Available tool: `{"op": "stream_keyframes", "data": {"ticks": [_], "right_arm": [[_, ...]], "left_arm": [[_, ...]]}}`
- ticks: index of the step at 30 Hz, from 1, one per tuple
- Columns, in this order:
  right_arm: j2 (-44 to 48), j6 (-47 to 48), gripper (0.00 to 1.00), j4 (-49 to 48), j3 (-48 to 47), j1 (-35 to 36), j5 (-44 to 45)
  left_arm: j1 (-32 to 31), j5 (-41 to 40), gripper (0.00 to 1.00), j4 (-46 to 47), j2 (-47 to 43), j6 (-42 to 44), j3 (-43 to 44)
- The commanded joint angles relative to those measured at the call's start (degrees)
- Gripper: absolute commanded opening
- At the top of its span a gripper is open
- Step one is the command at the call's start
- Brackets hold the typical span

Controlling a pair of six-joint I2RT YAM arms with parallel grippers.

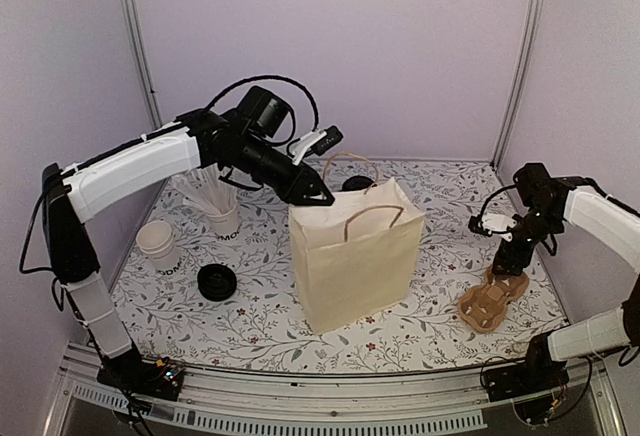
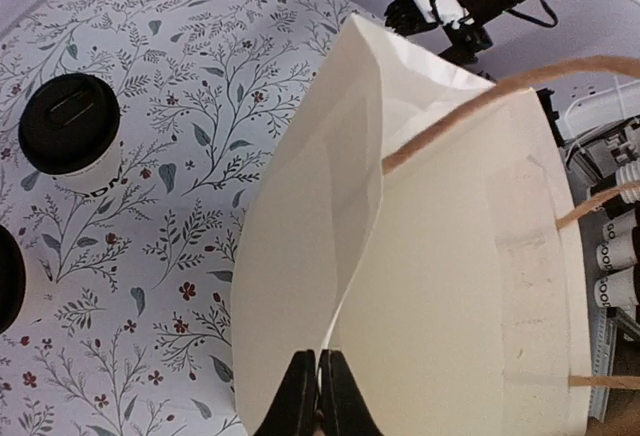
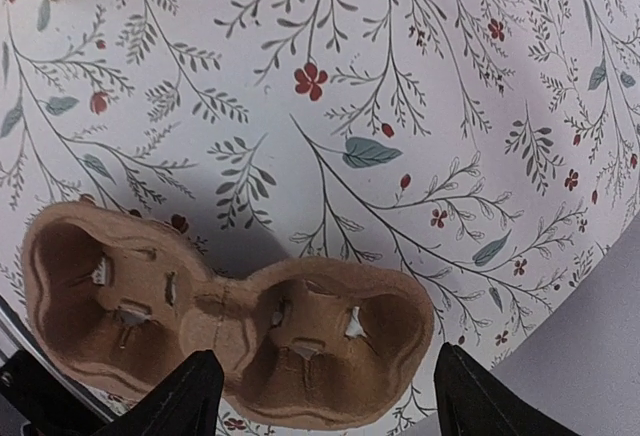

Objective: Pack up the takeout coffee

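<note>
The takeout coffee [image 2: 70, 128], a white paper cup with a black lid, stands on the floral table on the far side of the paper bag [image 1: 355, 256]; from above only its lid [image 1: 357, 184] shows over the bag. My left gripper [image 2: 320, 358] is shut on the bag's upper rim at its left corner [image 1: 318, 196], and the mouth gapes open. Off to the right, my right gripper [image 3: 322, 356] hangs open just above a brown cardboard cup carrier [image 3: 230, 316], its fingers [image 3: 190, 391] straddling one well. It holds nothing [image 1: 505, 254].
Left of the bag stand a cup of white sticks [image 1: 222, 211], stacked lidless white cups [image 1: 160, 244] and a pile of black lids [image 1: 217, 281]. A dark round thing [image 2: 5, 276] sits near the coffee. The carrier [image 1: 490, 301] lies near the right wall.
</note>
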State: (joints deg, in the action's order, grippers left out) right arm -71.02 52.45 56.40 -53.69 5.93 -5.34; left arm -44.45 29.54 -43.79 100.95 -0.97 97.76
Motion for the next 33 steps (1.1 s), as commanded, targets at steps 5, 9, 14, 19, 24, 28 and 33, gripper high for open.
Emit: {"op": "stream_keyframes", "data": {"ticks": [5,9,14,19,24,28,33], "right_arm": [[-6.6,7.29,0.77,-10.85,3.71,-0.13,16.65],[-8.13,7.18,0.79,-13.14,4.86,-0.2,19.85],[-12.72,6.75,0.79,-18.47,4.45,-0.15,23.67],[-21.12,2.75,0.8,-21.26,-4.77,-0.17,20.99],[-32.37,-3.51,0.8,-20.73,-18.84,1.38,16.19],[-37.65,-6.48,0.8,-19.95,-24.43,3.38,14.83],[-36.2,-7.96,0.8,-19.54,-24.83,3.64,13.83]], "left_arm": [[0.94,-0.01,0.42,0.78,-0.59,1.11,-0.97],[1.03,-3.18,0.5,3.66,-4.89,1.11,-4.43],[1.2,-4.18,0.52,4.68,-7.78,1.12,-6.21],[1.46,-4.86,0.52,5.0,-9.78,-0.08,-6.87],[1.89,-5.88,0.53,5.29,-11.48,-0.2,-8.37],[2.24,-6.21,0.53,5.29,-12.79,-0.75,-9.56],[2.38,-7.8,0.53,5.32,-14.56,-1.69,-10.65]]}}
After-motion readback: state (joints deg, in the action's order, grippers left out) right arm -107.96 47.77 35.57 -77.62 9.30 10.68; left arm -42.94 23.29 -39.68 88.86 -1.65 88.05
